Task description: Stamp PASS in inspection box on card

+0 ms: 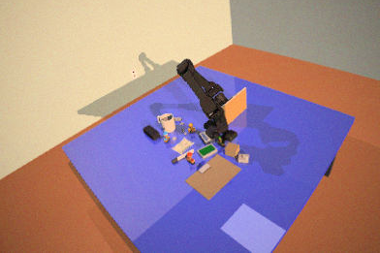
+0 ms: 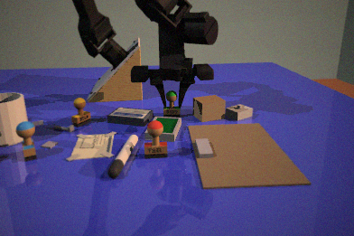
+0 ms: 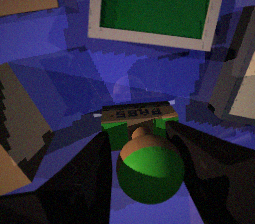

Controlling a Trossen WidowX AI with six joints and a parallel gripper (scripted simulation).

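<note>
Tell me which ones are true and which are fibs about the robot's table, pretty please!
1. A stamp with a green knob is between the fingers of the gripper. True.
2. The ink pad is red inside. False: it is green.
3. The stamp with a red knob is lying on its side. False: it stands upright, knob on top.
4. The marker is lying down. True.
5. The mug stands on the flat brown board. False: it stands on the blue table top, away from the board.
</note>
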